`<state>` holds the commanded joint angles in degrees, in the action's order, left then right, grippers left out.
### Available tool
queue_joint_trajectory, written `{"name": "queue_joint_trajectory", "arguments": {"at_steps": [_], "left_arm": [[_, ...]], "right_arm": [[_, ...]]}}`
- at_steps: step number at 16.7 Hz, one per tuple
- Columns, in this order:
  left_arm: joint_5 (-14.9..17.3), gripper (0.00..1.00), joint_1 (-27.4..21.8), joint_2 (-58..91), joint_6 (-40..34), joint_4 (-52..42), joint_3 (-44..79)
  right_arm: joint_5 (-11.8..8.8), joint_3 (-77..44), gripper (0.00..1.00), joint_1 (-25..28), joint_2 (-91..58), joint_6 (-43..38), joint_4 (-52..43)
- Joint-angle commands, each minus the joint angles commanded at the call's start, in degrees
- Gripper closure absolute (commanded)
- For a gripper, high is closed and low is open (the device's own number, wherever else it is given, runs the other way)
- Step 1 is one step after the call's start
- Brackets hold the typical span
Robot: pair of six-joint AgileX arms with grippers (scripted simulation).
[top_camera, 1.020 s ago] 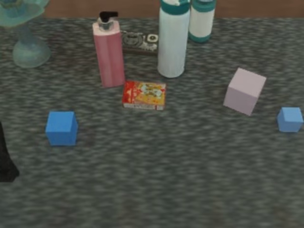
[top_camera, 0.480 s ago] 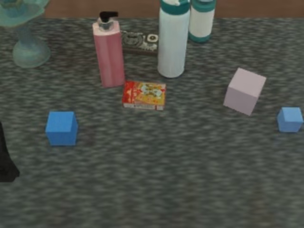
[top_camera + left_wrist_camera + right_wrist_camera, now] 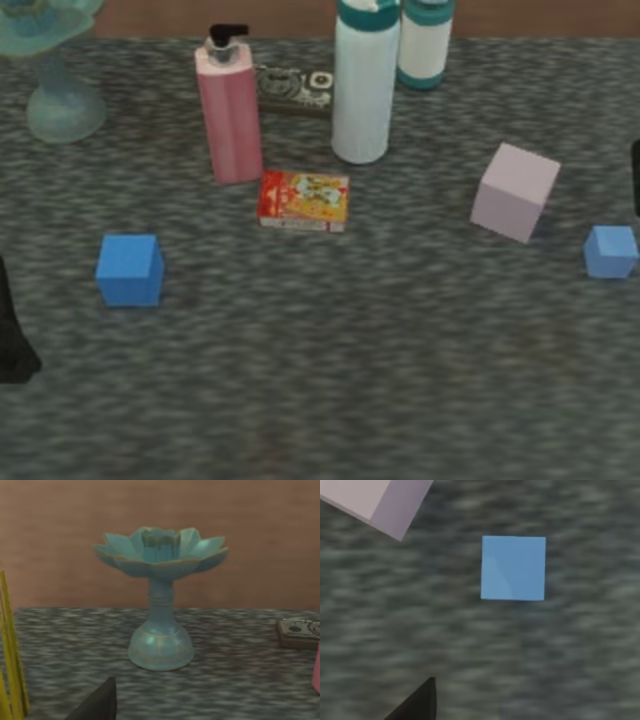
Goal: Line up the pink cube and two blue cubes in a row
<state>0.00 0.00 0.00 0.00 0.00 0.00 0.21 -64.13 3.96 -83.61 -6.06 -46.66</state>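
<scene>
You are seeing little of the AgileX arms. The left arm (image 3: pixel 12 335) is appearing in the top view as a matte black, tapered wedge without visible markings. The right arm (image 3: pixel 636 175) is showing only a thin black sliver. Each wrist view is presenting one dark, pointed fingertip (image 3: pixel 97 706) (image 3: pixel 417 704); yellow strips (image 3: pixel 9 655) are edging the left wrist view.

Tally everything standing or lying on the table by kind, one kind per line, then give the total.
Cubes: 3 (pink cube, medium blue cube, small light blue cube)
White bottles with teal caps: 2
Pink pump bottle: 1
Teal lotus stand: 1
Red card box: 1
Small grey device: 1
Total: 9
</scene>
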Motion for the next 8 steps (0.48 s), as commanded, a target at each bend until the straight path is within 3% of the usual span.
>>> {"name": "queue_joint_trajectory", "arguments": {"at_steps": [8], "left_arm": [[0.0,0.0,0.0,0.0,0.0,0.0,0.0]], "right_arm": [[0.01,-26.2,0.0,1.43,-30.68,-2.5,-17.24]]}}
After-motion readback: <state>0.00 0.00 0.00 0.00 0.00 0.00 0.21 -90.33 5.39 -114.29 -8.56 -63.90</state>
